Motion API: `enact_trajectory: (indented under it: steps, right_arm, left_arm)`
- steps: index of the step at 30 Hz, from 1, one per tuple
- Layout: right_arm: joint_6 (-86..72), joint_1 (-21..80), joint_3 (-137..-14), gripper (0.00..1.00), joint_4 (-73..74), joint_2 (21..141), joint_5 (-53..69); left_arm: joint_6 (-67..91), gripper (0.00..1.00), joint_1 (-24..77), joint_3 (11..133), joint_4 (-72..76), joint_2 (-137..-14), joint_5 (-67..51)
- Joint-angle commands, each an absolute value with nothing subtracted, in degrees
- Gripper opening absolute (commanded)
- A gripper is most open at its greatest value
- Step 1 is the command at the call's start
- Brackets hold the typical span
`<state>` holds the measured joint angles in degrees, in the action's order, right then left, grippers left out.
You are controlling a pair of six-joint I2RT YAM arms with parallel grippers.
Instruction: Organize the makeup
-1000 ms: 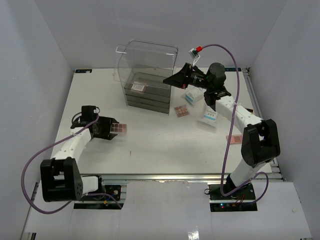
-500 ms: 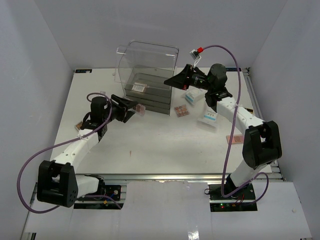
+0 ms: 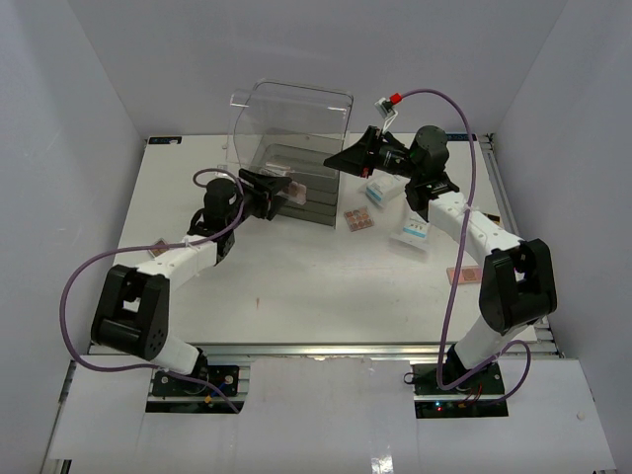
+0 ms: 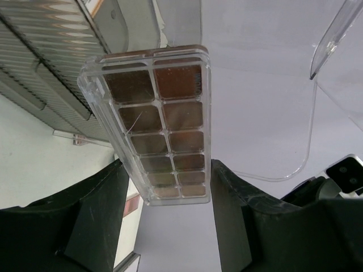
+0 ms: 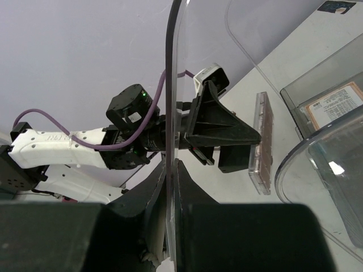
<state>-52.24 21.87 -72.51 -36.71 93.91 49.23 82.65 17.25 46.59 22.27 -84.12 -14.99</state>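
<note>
Two grips on: my left fingers (image 4: 96, 215) clamp the brown palette (image 4: 159, 124), held up just before the clear box (image 3: 296, 123); my right fingers (image 5: 144, 212) pinch its clear lid (image 5: 170, 85) edge. Pink palette (image 3: 358, 219) lies on worktop (image 3: 296, 286).

No print reads clearly; the drawer label (image 5: 334, 107) is too blurred.

Left arm swung up and forward. A second ago the left gripper (image 3: 280, 195) sat low over the table's (image 3: 296, 286) left side with the brown palette (image 3: 294, 195). Now the palette's raised at the clear box's (image 3: 296, 109) open front, maybe level with the top drawer (image 3: 311, 163). Hard to tell.
</note>
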Motion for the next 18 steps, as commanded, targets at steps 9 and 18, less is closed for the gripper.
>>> enact_trajectory:
  steps: [9,18]
  right_arm:
    - [-54.66,21.71,-73.65,0.12,-43.76,90.09,50.1]
    - [-54.85,21.7,-73.74,0.12,-44.04,90.36,49.92]
  left_arm:
    - [88.11,0.01,19.51,53.69,28.72,-88.99,-12.83]
    - [93.62,0.06,20.48,56.43,26.48,-93.09,-9.92]
